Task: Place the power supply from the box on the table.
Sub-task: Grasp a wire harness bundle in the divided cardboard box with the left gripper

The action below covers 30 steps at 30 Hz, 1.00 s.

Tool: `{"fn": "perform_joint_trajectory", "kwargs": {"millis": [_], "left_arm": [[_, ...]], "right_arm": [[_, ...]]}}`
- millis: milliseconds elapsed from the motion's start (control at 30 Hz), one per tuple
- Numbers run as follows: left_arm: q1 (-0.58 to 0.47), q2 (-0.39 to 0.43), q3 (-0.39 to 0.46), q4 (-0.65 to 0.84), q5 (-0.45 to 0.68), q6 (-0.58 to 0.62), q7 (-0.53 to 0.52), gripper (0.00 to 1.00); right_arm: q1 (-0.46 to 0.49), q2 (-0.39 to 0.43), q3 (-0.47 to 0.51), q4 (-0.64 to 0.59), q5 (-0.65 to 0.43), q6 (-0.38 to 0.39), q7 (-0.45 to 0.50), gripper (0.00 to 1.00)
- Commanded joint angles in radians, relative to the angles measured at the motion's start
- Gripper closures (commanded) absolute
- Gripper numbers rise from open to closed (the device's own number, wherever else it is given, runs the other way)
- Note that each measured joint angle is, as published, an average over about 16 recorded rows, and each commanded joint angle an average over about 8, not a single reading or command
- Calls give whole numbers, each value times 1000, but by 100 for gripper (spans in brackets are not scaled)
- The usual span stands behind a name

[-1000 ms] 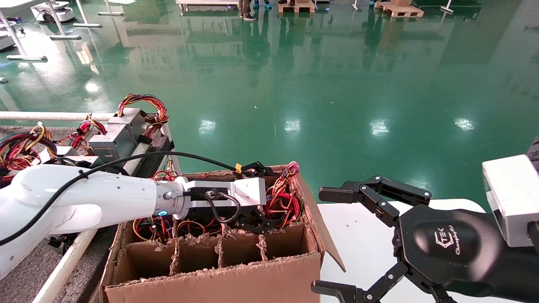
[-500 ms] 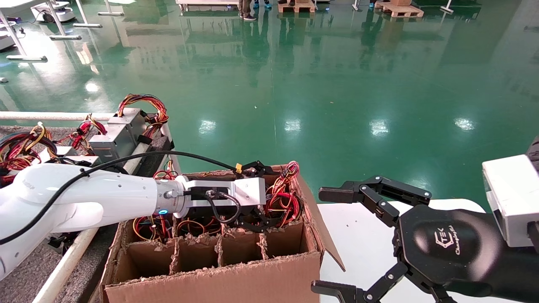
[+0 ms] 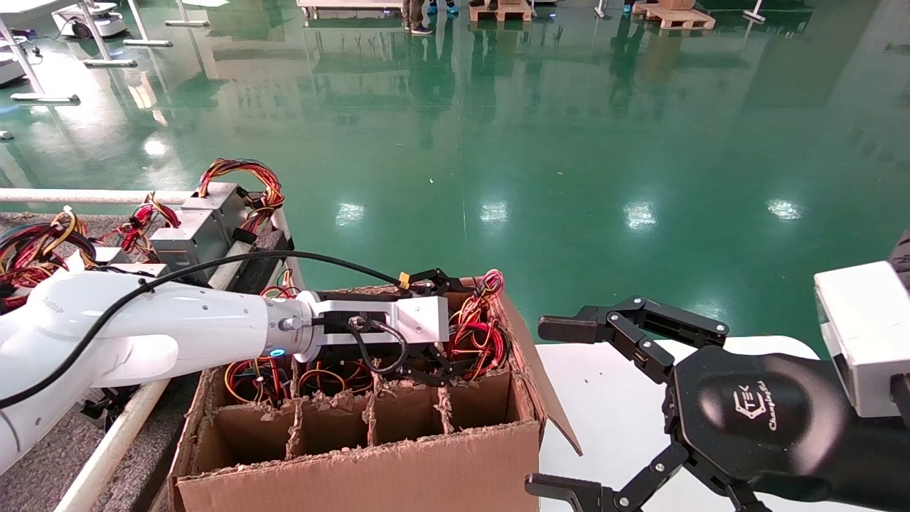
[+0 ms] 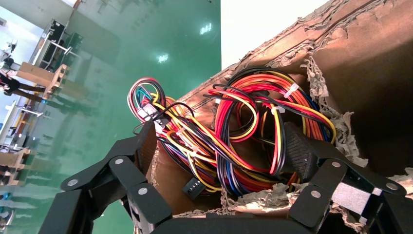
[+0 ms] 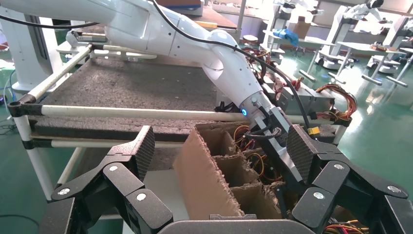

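Head view: the left gripper [image 3: 455, 348] reaches sideways into the far right corner cell of the box [image 3: 355, 476], a brown carton with ragged torn dividers. The power supply [image 3: 483, 334] sits in that cell, right at the gripper's tip; only its coiled red, black and yellow wires show, rising above the box's rim, and its body is hidden. Neighbouring far cells hold other wire bundles [image 3: 249, 377]; the near row of cells looks bare. To the left lies the table [image 3: 43, 462], dark grey and speckled, edged by a white rail, with silver-grey metal units [image 3: 192, 235] on it. The right gripper [image 3: 561, 409] hovers over a white tabletop [image 3: 611, 405] beside the box, fingers spread wide.

Left wrist view: the black fingers [image 4: 299, 151] stand apart on either side of the wire coil, one inside the cell against the wires, the other outside the cardboard wall. The coil is red, black, yellow, orange and blue.

Right wrist view: the right gripper's open fingers [image 5: 141, 151] frame the box and the left arm [image 5: 229, 68].
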Motion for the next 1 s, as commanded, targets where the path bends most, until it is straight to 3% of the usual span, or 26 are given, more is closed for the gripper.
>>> {"fn": "perform_joint_trajectory", "kwargs": {"millis": [33,1000], "left_arm": [[-2,3,0,6,-3,2,6,100],[-12,36,-38,91,-58,53,59,100]], "right_arm": [[0,0,0,0,0,0,0,0],[0,0,0,0,0,0,0,0]]}}
